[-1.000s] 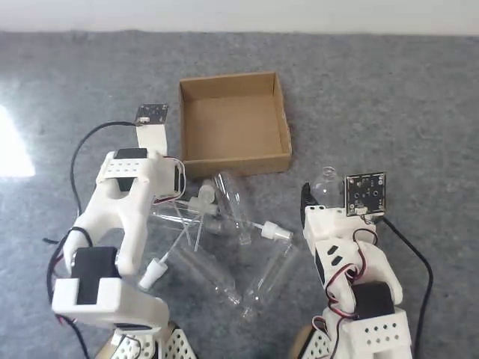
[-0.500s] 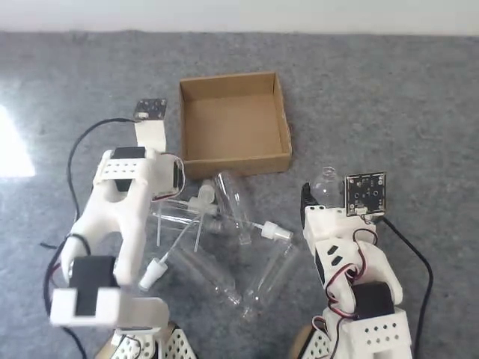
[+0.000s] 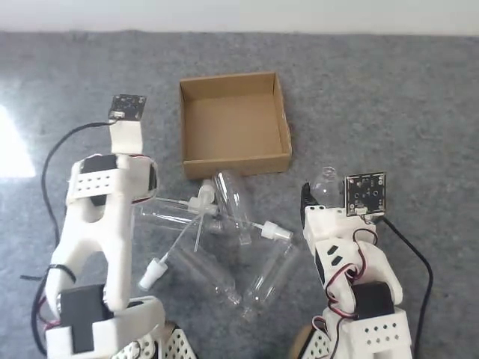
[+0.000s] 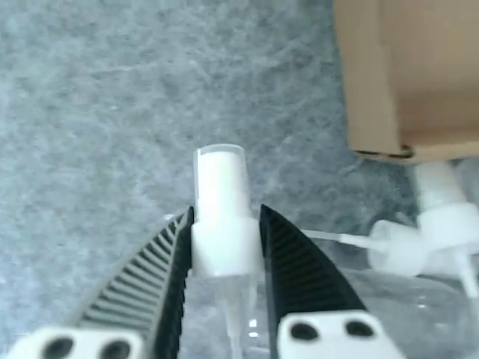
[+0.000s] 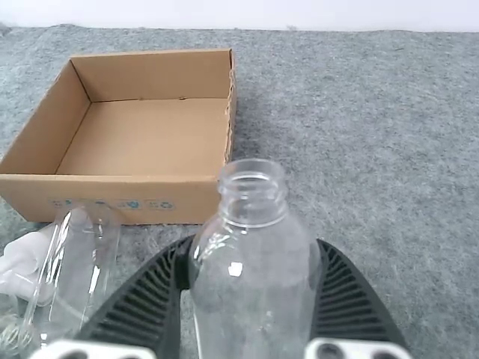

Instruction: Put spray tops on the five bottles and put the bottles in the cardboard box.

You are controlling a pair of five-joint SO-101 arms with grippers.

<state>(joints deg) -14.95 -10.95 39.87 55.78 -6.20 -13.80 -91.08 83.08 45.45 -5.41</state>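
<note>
Capping step: left gripper (image 4: 222, 221) pinches spray top (image 4: 218, 187); right gripper (image 5: 253, 258) clamps upright bottle (image 5: 253, 217) (neck open). Next: bring top rightward over neck.

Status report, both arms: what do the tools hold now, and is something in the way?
Left tool shut on spray top. Right tool shut on upright bottle, neck open. Loose bottles piled before cardboard box.

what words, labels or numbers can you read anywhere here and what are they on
On the cardboard box, front wall: a row of small printed marks, too blurred to read.
On the bottle in the right claw and the spray top in the left claw: no print visible.
</note>
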